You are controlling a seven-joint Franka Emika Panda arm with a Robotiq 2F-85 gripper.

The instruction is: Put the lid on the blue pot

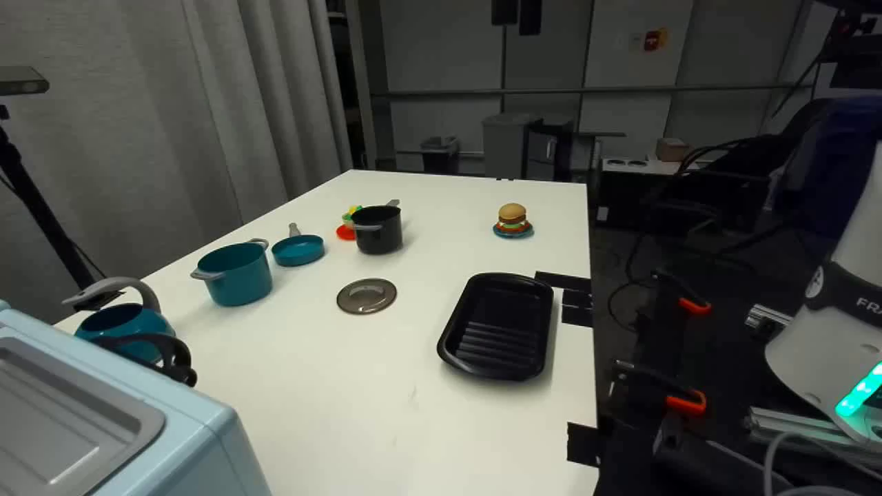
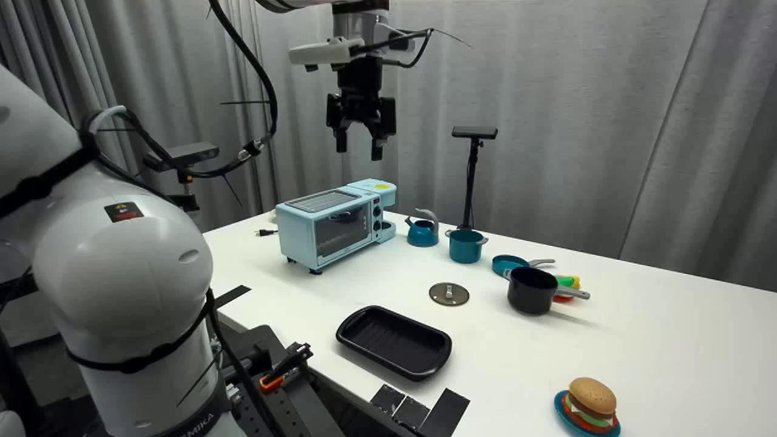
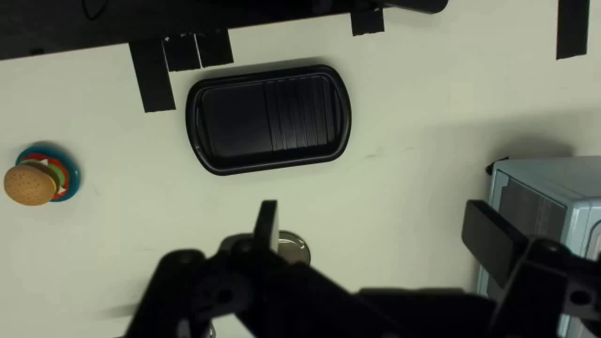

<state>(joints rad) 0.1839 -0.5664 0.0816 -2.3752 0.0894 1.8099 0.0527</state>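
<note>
The lid (image 1: pixel 366 296) is a flat round grey disc lying on the white table. It also shows in an exterior view (image 2: pixel 438 294) with its small knob up, and partly in the wrist view (image 3: pixel 296 251) behind a finger. The blue pot (image 1: pixel 241 279) is teal, open at the top, with short side handles; it stands upright beyond the lid, also seen in an exterior view (image 2: pixel 465 247). It is out of view in the wrist view. My gripper (image 2: pixel 359 149) is open and empty, high above the table. Its fingers stand wide apart in the wrist view (image 3: pixel 378 230).
A black tray (image 1: pixel 499 324) lies near the table's edge. A black pot (image 2: pixel 532 292), a shallow blue dish (image 1: pixel 298 250) and a blue kettle (image 2: pixel 422 233) stand around the blue pot. A light-blue toaster oven (image 2: pixel 334 227) and a toy burger (image 2: pixel 592 400) are also on the table.
</note>
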